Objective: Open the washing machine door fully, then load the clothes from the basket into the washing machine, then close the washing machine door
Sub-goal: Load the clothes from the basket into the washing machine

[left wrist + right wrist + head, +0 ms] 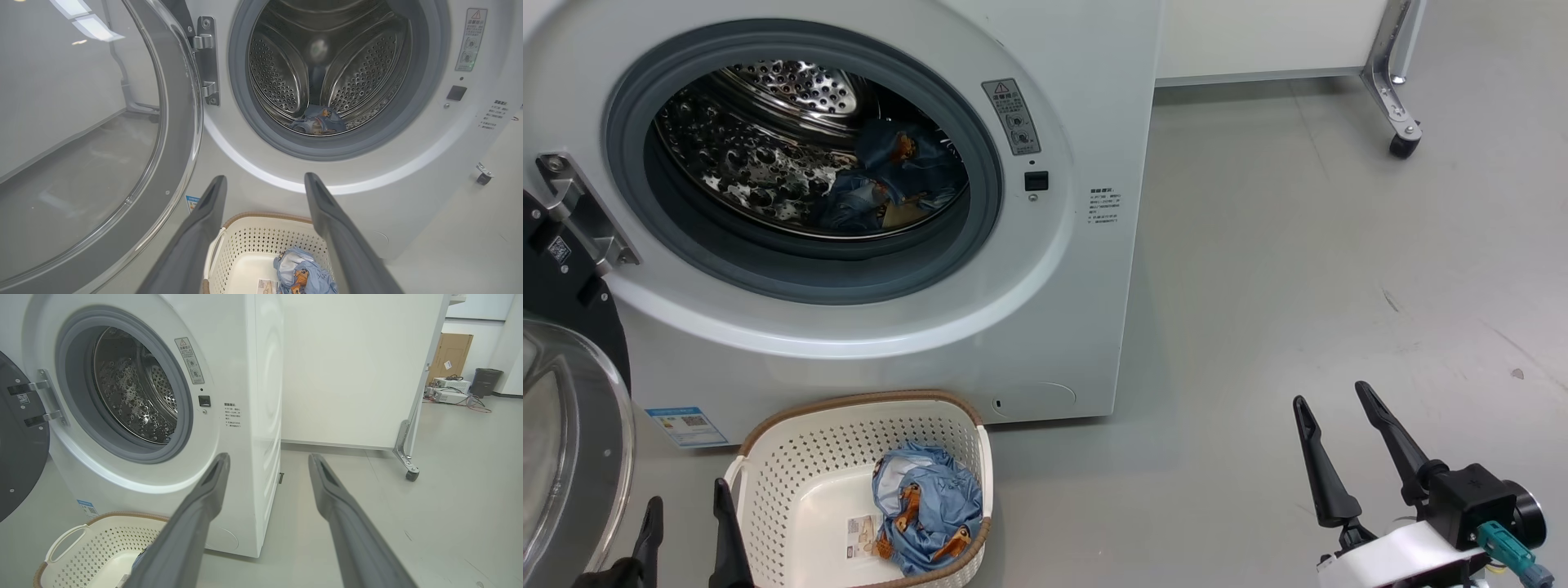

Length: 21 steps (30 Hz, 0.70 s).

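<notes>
Grey floor (1298, 245), bare and wide to the right of the machine. Far left: the washing machine door (572, 457) stands swung right out on its hinge (580, 216), so the mouth is unobstructed.

Left gripper (686, 494) sits low between door and basket (792, 457), jaws spread wide, holding nothing. In the left wrist view its fingers frame the basket's far rim, which looks staged for the next pick.

Basket is on the floor just beside the washing machine (1078, 327) front and right under the opening, so the lift path is short. One of the clothes (927, 506) is bunched in the basket's right half. The other garment (890, 175) lies low in the drum (768, 163). Loading is half done by my read.

Tight spots: door edge beside the left arm, basket rim, grey gasket (800, 282) lip.

Right gripper (1330, 394) is parked well to the right over open floor, fully spread, empty. Caster leg (1403, 139) is far back, no conflict.
</notes>
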Tool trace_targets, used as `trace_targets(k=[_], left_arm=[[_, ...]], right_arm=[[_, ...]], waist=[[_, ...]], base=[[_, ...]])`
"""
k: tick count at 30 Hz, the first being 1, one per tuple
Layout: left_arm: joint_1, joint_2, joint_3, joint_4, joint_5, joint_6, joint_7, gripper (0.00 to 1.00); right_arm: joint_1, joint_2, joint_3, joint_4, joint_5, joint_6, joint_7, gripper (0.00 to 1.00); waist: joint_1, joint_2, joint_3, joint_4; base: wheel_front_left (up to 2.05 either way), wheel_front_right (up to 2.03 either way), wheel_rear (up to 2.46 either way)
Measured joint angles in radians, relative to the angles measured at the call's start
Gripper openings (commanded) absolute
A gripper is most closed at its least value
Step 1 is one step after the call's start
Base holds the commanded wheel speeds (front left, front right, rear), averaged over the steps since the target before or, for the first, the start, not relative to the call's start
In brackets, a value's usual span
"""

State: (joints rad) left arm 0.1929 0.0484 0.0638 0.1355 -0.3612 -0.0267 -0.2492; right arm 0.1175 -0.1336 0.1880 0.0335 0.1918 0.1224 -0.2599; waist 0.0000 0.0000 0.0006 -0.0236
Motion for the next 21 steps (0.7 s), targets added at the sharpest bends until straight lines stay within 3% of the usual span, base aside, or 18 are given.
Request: trace_targets(k=[8, 21], left_arm=[[0.038, 0.000, 0.039, -0.026, -0.003, -0.044, 0.000, 1.00], [0.038, -0.001, 0.056, -0.069, -0.009, -0.070, 0.000, 1.00]], right_arm=[[0.014, 0.002, 0.004, -0.021, 0.000, 0.000, 0.000, 1.00], [0.002, 0.007, 0.006, -0.033, 0.000, 0.000, 0.000, 1.00]], waist=[[0.0000, 0.0000, 0.020, -0.001], [0.0000, 0.0000, 0.078, -0.015]], base=[[0.00, 0.00, 0.00], [0.00, 0.00, 0.00]])
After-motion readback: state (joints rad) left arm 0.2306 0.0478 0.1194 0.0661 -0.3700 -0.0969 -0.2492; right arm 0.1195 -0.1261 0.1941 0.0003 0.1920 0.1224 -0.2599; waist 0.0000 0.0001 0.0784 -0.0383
